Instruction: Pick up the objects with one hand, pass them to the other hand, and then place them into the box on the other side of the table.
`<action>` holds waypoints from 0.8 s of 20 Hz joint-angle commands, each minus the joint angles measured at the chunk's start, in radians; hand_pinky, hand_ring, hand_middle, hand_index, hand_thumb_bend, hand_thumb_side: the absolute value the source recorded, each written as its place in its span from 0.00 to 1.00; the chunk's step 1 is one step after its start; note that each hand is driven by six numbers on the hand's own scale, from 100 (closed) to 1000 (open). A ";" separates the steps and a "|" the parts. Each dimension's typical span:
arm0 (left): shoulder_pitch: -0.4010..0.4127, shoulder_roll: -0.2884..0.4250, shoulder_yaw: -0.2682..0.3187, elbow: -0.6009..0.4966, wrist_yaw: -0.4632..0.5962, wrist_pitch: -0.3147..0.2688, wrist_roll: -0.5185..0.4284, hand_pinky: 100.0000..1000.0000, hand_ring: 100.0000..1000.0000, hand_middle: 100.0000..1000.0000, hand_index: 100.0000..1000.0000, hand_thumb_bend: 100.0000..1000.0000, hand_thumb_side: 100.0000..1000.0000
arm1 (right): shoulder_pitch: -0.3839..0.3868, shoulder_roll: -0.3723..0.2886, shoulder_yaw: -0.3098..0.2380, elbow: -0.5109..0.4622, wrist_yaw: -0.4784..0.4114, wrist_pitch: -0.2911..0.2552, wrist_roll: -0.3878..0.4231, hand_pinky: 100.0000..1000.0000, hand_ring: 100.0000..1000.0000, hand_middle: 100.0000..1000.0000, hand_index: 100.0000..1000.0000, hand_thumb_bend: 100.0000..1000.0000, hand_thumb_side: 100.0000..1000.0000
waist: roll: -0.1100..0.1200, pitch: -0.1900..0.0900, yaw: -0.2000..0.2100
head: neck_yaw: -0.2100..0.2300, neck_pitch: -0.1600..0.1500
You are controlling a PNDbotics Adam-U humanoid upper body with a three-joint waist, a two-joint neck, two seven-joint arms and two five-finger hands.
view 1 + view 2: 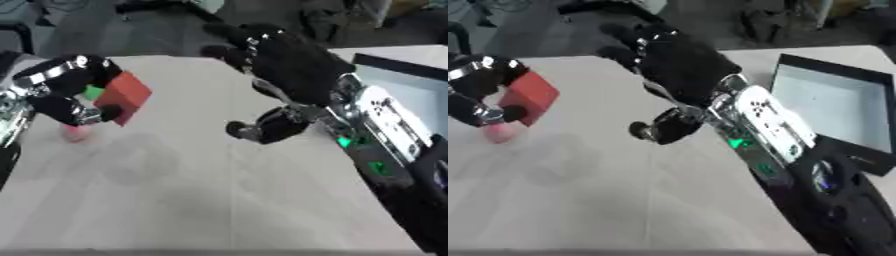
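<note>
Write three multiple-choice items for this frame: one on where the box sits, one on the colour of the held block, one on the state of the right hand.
1. Where is the box?
A. on the table's right side
B. on the table's left side
C. in the middle, under the hands

2. What colour is the block that the left hand holds?
A. blue
B. yellow
C. red

3. How is the right hand at this moment?
A. curled round the block
B. open, holding nothing
C. pressing down inside the box

Answers:
1. A: the dark-rimmed box with its pale inside lies at the right edge, beyond the right arm.
2. C: the block shows red between the left hand's curled fingers, lifted above the table.
3. B: its fingers are spread over the table's far middle, apart from the block and outside the box.
</note>
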 commanded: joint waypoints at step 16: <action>-0.109 -0.081 -0.084 0.033 -0.071 -0.028 -0.101 0.46 0.40 0.38 0.51 0.08 0.13 | -0.028 0.054 0.029 -0.011 -0.069 0.004 -0.017 0.86 0.89 1.00 0.88 0.53 0.19 | 0.002 -0.012 -0.001 | 0.003 -0.002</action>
